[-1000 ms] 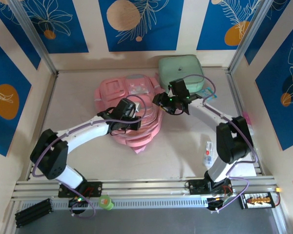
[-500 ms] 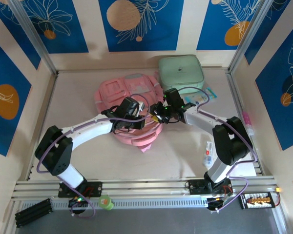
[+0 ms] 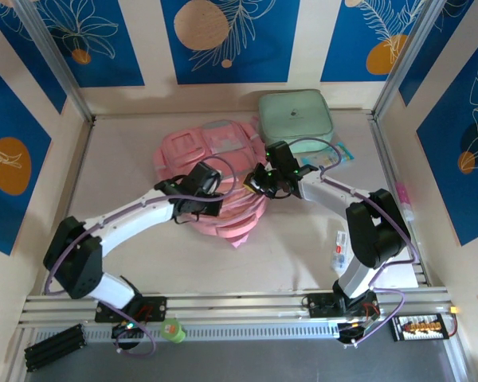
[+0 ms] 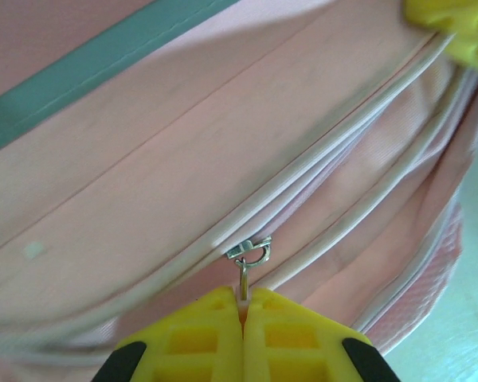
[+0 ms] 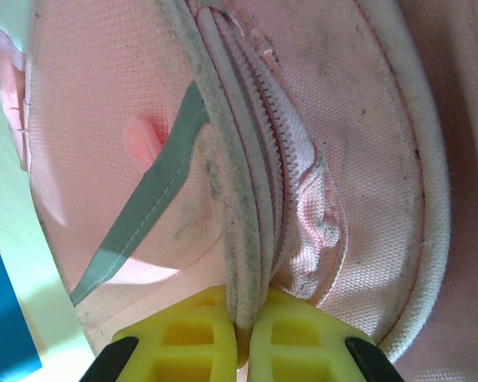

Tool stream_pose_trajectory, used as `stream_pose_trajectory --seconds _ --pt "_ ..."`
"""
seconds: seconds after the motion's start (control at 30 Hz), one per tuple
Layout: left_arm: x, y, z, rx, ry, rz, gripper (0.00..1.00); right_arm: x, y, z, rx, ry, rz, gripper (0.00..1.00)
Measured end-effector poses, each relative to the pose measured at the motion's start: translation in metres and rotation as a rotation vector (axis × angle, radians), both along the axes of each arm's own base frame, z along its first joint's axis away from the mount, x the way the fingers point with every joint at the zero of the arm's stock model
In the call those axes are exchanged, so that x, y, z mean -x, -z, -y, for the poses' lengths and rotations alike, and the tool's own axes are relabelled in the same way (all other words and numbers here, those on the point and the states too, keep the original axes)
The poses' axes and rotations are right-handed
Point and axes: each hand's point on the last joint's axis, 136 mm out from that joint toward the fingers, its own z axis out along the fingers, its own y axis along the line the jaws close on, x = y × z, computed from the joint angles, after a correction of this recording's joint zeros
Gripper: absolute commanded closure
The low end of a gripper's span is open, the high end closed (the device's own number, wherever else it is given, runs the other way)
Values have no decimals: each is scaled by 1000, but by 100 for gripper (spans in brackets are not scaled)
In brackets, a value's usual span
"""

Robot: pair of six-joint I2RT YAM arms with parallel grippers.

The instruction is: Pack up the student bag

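Pink student bag [image 3: 231,211] mid-table between the arms. Left gripper [image 4: 243,306] pinches zipper pull [image 4: 245,259]; right gripper [image 5: 240,318] clamps piped seam [image 5: 239,239]. Zipper track [image 4: 334,151] runs diagonally from left claw toward right one.

Bright light everywhere. The soft pink fabric backpack [image 4: 183,143] looks blurry far above the jaws, sharper near them.

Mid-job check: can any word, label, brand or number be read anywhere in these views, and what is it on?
No text can be read.
Small white packet: it has some print, too small to read.
Large soft pink fabric backpack: no lettering legible, even close up in the wrist views.
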Motion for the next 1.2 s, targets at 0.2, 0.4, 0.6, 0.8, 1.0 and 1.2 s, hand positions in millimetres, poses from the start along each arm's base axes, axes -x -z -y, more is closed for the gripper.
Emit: stream_pose_trajectory --seconds 0.2,0.4,0.6,0.8,1.0,1.2 --pt "1 -3 -41 -82 -25 65 100 -2 -3 2 21 -10 18 95" --pt "-16 -3 -73 -176 5 99 100 -4 -3 3 34 -18 37 95" --pt "-36 2 -85 -259 93 110 100 -8 -3 7 52 -25 61 95" --pt "-50 5 -90 -315 156 117 95 -11 -4 10 67 -46 90 94" --pt "-52 2 -94 -309 151 125 65 -11 -5 13 93 -71 120 64" --pt "-51 -51 -105 -237 42 270 9 -9 -30 51 211 -21 188 35"
